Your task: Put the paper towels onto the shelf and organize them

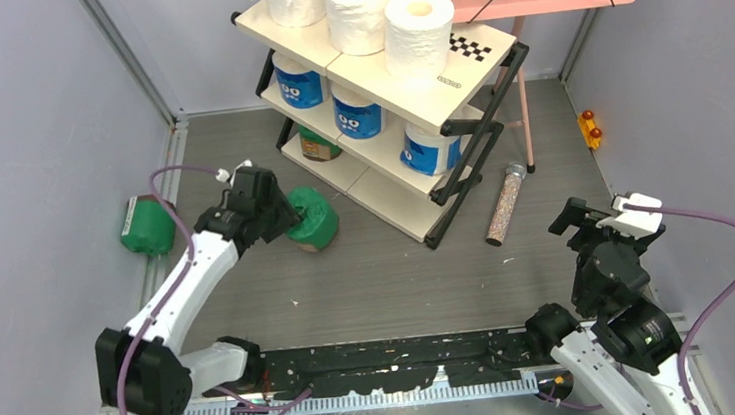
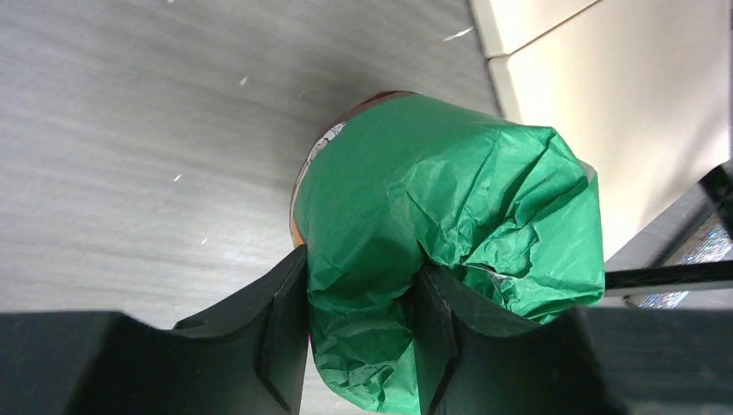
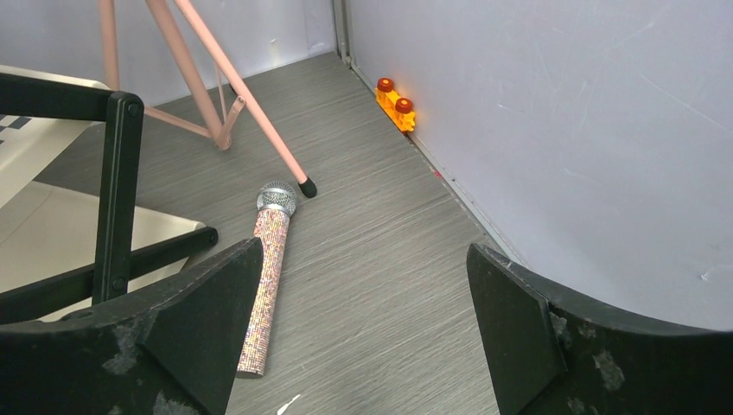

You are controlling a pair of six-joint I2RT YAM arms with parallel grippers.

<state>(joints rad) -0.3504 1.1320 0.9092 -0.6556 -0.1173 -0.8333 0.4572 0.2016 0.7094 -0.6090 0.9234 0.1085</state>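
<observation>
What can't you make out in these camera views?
Green-wrapped paper towel roll on the cream shelf's bottom board: top external view, mostly under the middle board.
Blue-wrapped rolls' labels: same view, cut by the top board, too small to read.
Crinkled green roll in the left gripper: left wrist view, fingers hide part of its near end.

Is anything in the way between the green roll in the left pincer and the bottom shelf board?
Nothing visible. The left pincer grips the green roll just in front of the bottom board, and no object lies between them. Another roll sits at the board's left end; the rest of the board is open.
</observation>
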